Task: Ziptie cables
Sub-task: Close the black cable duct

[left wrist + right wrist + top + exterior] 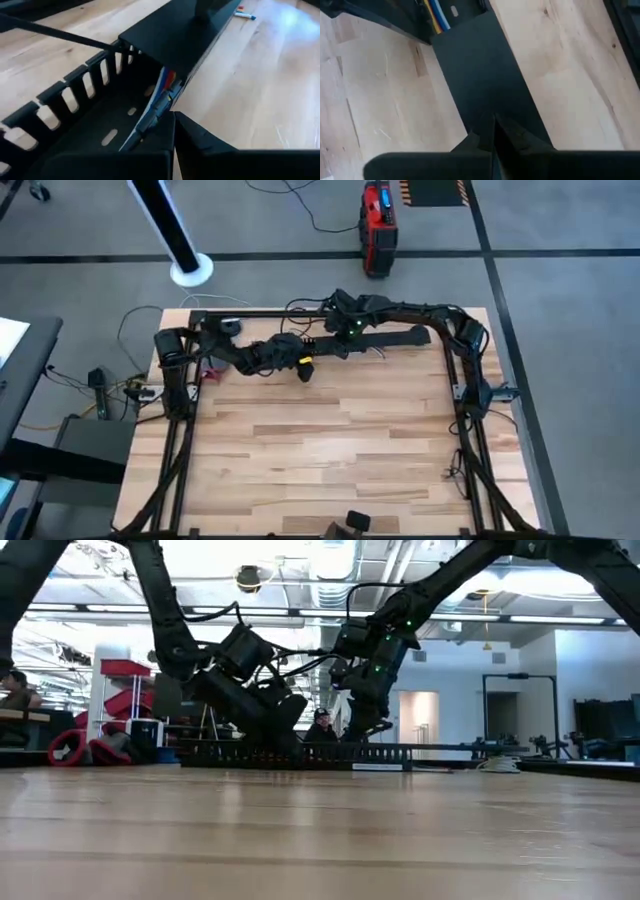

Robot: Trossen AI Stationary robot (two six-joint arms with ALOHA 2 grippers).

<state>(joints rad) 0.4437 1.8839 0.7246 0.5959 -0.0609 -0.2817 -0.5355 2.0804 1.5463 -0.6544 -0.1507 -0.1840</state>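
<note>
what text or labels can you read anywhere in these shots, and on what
None can be read.
The red case on the floor beyond the table bears a dark patch, too small to tell whether it is lettering.
The cables in the slotted channel, the flat black strip and both arms show no print.

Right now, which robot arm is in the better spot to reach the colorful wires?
Probably the left. Its gripper sits right at the cables lying in the slotted channel. The right gripper is over the flat black strip, with the wires farther off.
</note>
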